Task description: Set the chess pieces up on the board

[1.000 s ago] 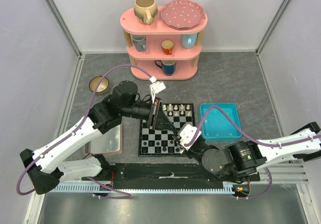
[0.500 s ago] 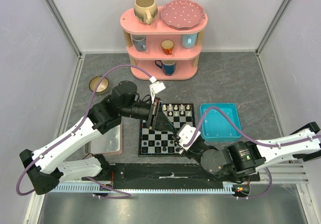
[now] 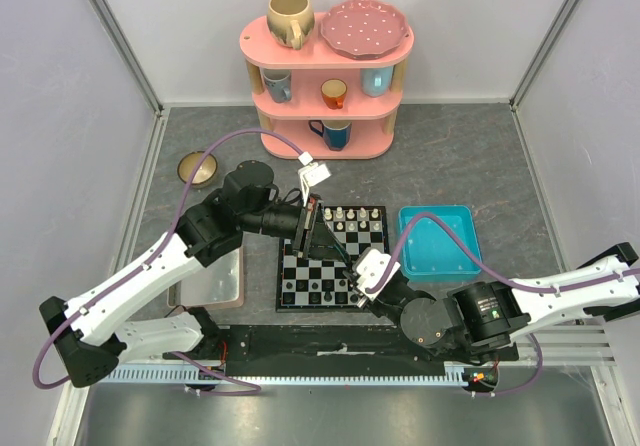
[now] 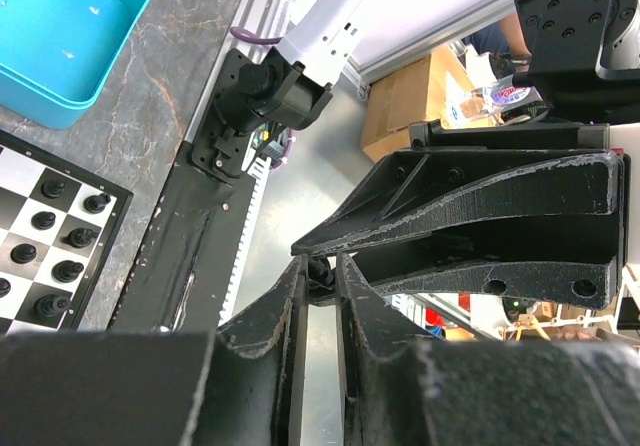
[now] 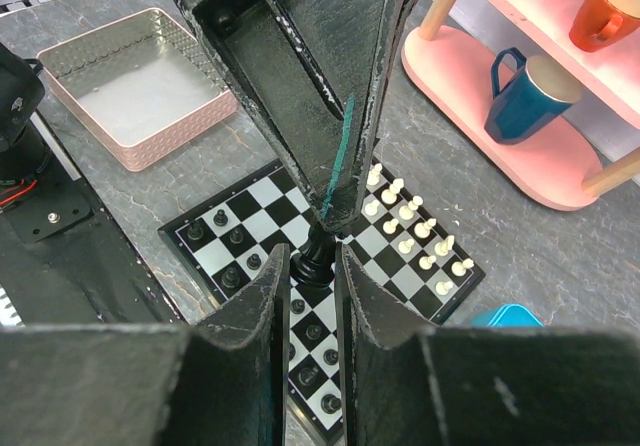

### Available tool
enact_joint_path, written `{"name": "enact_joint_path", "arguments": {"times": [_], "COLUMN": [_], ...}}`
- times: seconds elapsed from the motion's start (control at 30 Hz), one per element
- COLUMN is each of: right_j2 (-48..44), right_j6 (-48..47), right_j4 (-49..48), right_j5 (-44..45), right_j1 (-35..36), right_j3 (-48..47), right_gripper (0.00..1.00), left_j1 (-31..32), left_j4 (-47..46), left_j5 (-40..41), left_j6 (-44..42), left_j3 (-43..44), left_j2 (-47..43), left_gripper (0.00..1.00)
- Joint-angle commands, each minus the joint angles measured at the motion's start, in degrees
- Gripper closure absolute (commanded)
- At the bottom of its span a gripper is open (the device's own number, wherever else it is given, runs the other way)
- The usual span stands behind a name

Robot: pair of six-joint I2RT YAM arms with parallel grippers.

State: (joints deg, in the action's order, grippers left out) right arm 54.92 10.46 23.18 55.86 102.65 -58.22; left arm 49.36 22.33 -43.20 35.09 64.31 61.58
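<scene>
left white arm point(image 3: 150, 276) reaching right | left black two-finger gripper point(image 4: 320, 268) pinching tiny black chess piece point(image 5: 316, 250) | right white arm point(image 3: 565, 288) reaching left | right gripper point(image 5: 312, 259) clamped on same piece

The dark grey desk point(image 3: 470, 156) looks like matt veined stone; the flat black-and-white checked chessboard point(image 5: 262, 209) is smooth and slightly glossy. The left claw point(image 4: 320, 268) and right claw point(image 5: 312, 261) are rough, scuffed black plastic with pale worn edges, the small black chess piece point(image 5: 315, 254) smooth. The rectangular blue tray point(image 4: 60, 36) is sleek plastic; the pink-rimmed tray point(image 5: 130, 91) has dimpled sides and a smooth metal floor.

Grey marbled tabletop point(image 3: 450, 156), pale lilac walls point(image 3: 60, 116), pink three-tier shelf point(image 3: 325, 59) of mugs point(image 3: 336, 133) at the back.
</scene>
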Motion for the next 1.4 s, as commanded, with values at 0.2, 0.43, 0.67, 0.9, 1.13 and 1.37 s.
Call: {"name": "enact_joint_path", "arguments": {"times": [0.2,0.43,0.67,0.9,1.13,1.37], "right_j2": [-0.25,-0.34,-0.42,-0.25,-0.07,0.19], "right_j6": [0.26,0.62,0.79,1.06,1.06,1.32], "right_j4": [-1.56,-1.30,-1.03,-0.68,-0.59,-0.59], "right_j5": [0.83,0.92,0.83,0.66,0.57,0.48], "right_j1": [0.27,0.27,0.27,0.27,0.44,0.36], "right_j3": [-0.49,-0.41,-0.49,-0.67,-0.76,-0.76], "right_gripper": [1.00,1.00,1.00,1.00,1.00,1.00], "left_j1": [0.91,0.82,0.91,0.91,0.91,1.00], "left_j4": [-1.15,1.05,3.07,3.95,4.22,4.13], "left_j5": [-2.68,-0.92,0.66,1.28,1.10,1.01], "left_j6": [-0.20,-1.69,-2.92,-3.27,-3.45,-3.54], "left_j3": [0.55,0.81,0.99,0.99,0.99,0.81], "left_j2": [0.82,0.91,0.82,0.64,0.73,0.73], "left_gripper": [0.85,0.96,0.98,0.98,0.91,0.69]}}
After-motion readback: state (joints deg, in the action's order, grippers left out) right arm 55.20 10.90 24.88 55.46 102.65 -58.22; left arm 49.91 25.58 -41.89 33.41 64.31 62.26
